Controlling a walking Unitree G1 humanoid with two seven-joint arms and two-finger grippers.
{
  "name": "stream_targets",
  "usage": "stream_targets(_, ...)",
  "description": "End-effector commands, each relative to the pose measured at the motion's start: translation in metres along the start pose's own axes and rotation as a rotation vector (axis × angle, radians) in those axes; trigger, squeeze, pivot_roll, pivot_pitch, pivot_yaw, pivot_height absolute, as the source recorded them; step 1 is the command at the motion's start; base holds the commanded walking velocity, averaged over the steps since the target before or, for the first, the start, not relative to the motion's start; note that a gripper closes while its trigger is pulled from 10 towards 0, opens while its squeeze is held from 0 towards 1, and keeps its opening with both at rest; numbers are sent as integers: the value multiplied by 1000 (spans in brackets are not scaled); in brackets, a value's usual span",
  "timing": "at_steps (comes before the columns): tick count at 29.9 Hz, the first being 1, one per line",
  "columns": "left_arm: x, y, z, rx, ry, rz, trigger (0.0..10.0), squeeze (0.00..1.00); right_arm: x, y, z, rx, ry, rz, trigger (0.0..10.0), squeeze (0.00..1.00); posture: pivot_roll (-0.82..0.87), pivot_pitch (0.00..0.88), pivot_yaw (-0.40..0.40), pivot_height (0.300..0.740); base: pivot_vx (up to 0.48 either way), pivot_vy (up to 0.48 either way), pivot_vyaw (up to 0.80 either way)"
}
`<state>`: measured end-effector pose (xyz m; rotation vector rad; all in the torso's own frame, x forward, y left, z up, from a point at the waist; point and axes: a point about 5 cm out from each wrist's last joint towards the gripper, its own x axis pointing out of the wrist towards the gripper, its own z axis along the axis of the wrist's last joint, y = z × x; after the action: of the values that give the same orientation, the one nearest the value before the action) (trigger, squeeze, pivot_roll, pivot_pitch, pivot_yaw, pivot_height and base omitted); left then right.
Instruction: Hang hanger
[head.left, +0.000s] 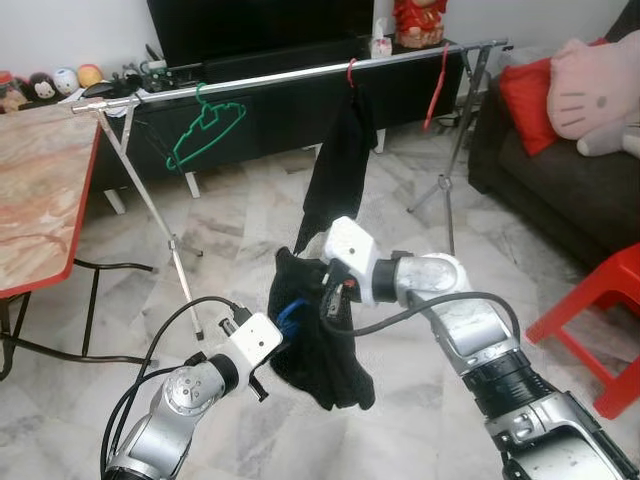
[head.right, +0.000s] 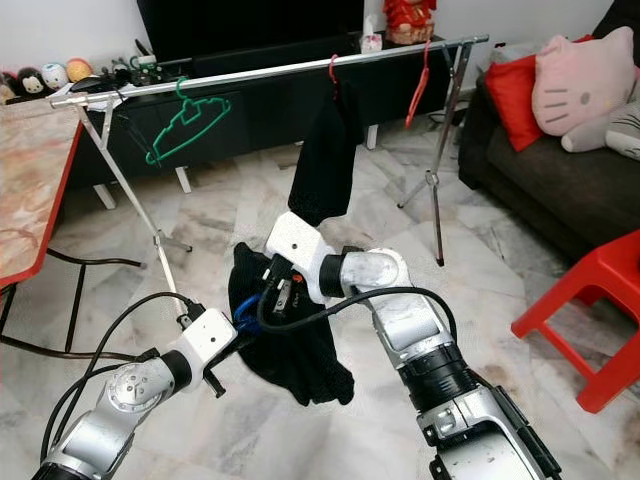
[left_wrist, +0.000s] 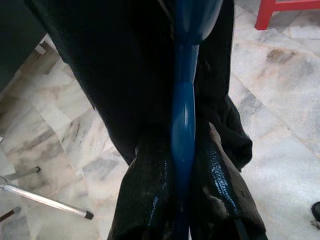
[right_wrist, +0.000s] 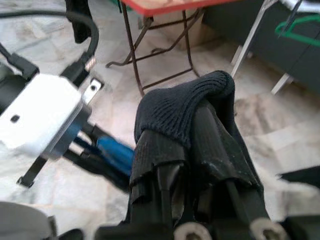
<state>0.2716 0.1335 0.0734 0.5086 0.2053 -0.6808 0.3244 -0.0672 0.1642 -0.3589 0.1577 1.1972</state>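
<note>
Left claw (left_wrist: 185, 200) is clenched on the blue hanger (left_wrist: 184, 100); right claw (right_wrist: 200, 150) pinches the black garment (head.left: 320, 350) draped over it. Both hang mid-air, well short of the rail (head.left: 290, 75). Hanging remains undone.

Both end effectors (head.left: 300, 325) hold black garment (head.left: 320, 350) w/ blue hanger (head.left: 289, 316).

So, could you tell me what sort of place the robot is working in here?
Most likely a home living room: a dark sofa with plush cushions, a low TV cabinet along the wall, and a clothes rail standing on the marble floor.
</note>
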Motion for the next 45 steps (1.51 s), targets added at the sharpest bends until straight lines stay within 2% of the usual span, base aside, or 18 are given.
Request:
stream_targets(1,0,3,2,12,-7,4,10000,0,-3,0,8,-21,-14,2,10000,0,-100,0,40,740,0,0,0)
stream_targets(4,-2,3,1,12,-6,-2,10000,0,-10,-12,-1,-12,40,-102,10000,0,-102,0,38,740,0,0,0)
stream_targets(5,-3,3,1,11,-4,-6,10000,0,-12,-20,-7,7,63,-159,10000,0,-102,0,38,740,0,0,0)
stream_targets(6,-4,2,0,8,0,-17,10000,0,-18,-34,-20,51,114,-275,10000,0,-106,0,37,740,0,0,0)
stream_targets(7,-4,2,0,8,0,-17,10000,0,-18,-34,-20,51,114,-275,10000,0,-106,0,37,740,0,0,0)
stream_targets(9,-6,1,-2,11,6,-32,10000,0,-28,-48,-41,73,209,-428,10000,0,-103,0,37,740,0,0,0)
stream_targets(10,-8,0,-2,11,9,-48,10000,0,-34,-53,-51,86,246,-489,10000,0,-101,0,37,740,0,0,0)
stream_targets(13,-10,0,-3,9,12,-58,10000,0,-38,-56,-59,95,274,-537,10000,0,-99,0,38,740,0,0,0)
stream_targets(17,-11,-1,-3,9,16,-62,10000,0,-39,-55,-64,80,307,-541,10000,0,-99,0,38,740,0,0,0)
stream_targets(19,-12,0,-4,10,19,-57,10000,0,-35,-48,-67,108,306,-487,10000,0,-98,0,41,740,0,0,0)
stream_targets(23,-12,0,-5,10,20,-57,10000,0,-34,-48,-68,109,306,-489,10000,0,-97,0,41,740,0,0,0)
stream_targets(24,-8,0,2,5,-16,-52,10000,0,-21,-33,-65,103,274,-355,10000,0,-100,0,42,740,0,0,0)
stream_targets(26,-6,-1,7,-10,-50,-53,10000,0,-14,-27,-64,92,252,-292,10000,0,-101,0,43,740,0,0,0)
stream_targets(35,-9,5,8,-23,-61,-22,10000,0,-14,-26,-65,75,262,-269,10000,0,-101,0,39,740,0,0,0)
stream_targets(39,-12,10,8,-43,-81,4,10000,0,-13,-22,-63,62,257,-204,10000,0,-97,0,38,740,0,0,0)
stream_targets(41,-13,9,10,-54,-101,-8,10000,0,-13,-21,-62,56,255,-186,10000,0,-97,0,38,740,0,0,0)
stream_targets(45,-17,5,13,-35,-116,-78,10000,0,-20,-27,-61,-14,279,-168,10000,0,-98,0,40,740,0,0,0)
